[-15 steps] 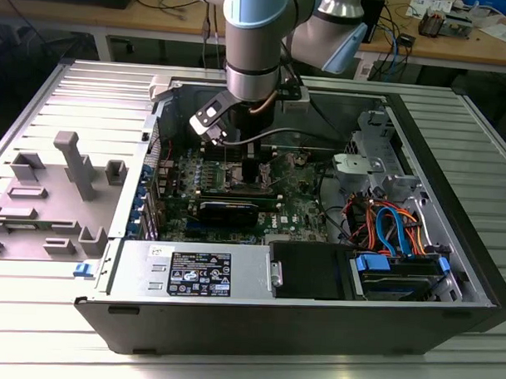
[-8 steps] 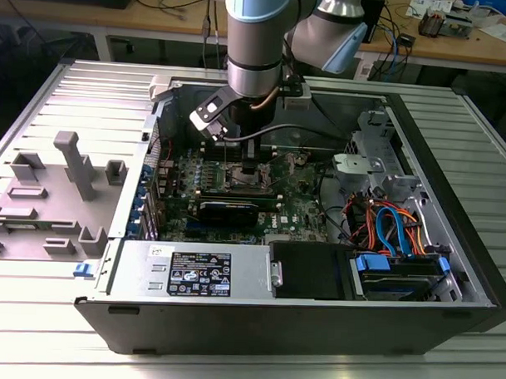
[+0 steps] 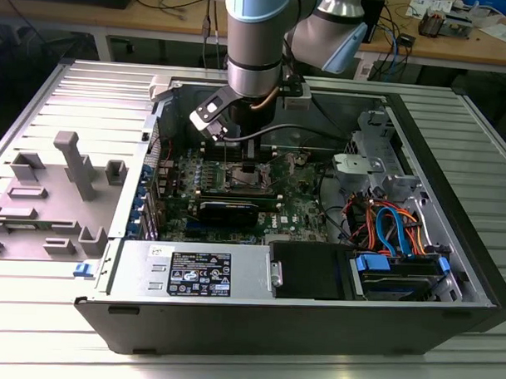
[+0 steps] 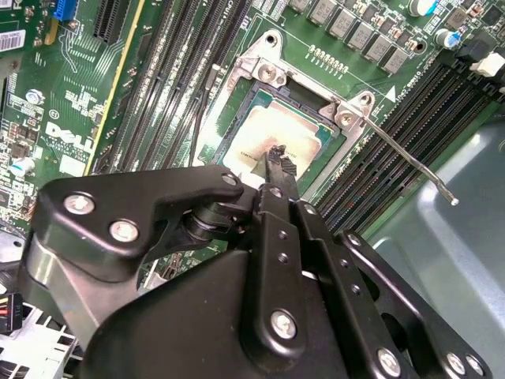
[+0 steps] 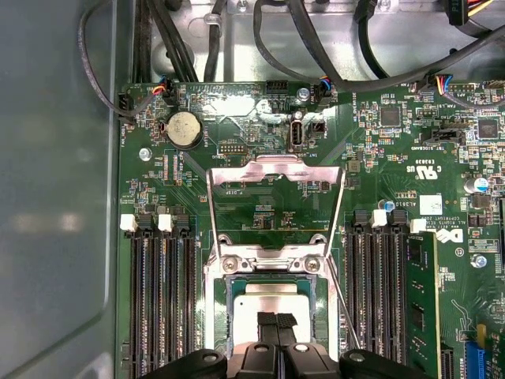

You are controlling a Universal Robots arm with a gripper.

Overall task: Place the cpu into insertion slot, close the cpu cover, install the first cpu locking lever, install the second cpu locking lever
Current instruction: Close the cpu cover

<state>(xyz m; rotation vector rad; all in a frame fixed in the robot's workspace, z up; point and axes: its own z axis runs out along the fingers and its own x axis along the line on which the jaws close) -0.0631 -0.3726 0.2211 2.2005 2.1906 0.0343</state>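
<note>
Black and jointed, the pincer [image 4: 276, 162] reaches down into the open computer case [image 3: 449, 288]. Its two fingers are pressed together with nothing pinched between them. The joined tips sit right at the dull silver top of the cpu [image 4: 268, 134]; whether they touch it or hang just over it cannot be told.

Directly under the tips, the cpu lies flat and square inside the insertion slot [image 5: 230, 316], whose dark rim frames it on the sides that show. Beyond the tips, on the far side of the slot from the pincer, the cpu cover [image 5: 276, 168] stands raised on its hinge. It is not folded down, and the green board [image 5: 379, 158] shows through its big window.

Close beside the pincer, a thin locking lever [image 4: 410, 162] runs out from the slot's corner. It is unlatched, and its bent end juts over the memory slots [image 5: 158, 300] towards the case wall. More memory slots flank the pincer on its other side, one of them filled with a green-edged stick [image 5: 424, 300].

Further out past the raised cover, a round coin battery [image 5: 183, 128] sits on the board near dark cables that loop along the board's edge.

In the exterior view, orange and blue cables [image 3: 385, 223] lie well away from the pincer on the exterior view's right. A grey tray of moulded fixtures [image 3: 62, 183] rests outside the case on the exterior view's left.
</note>
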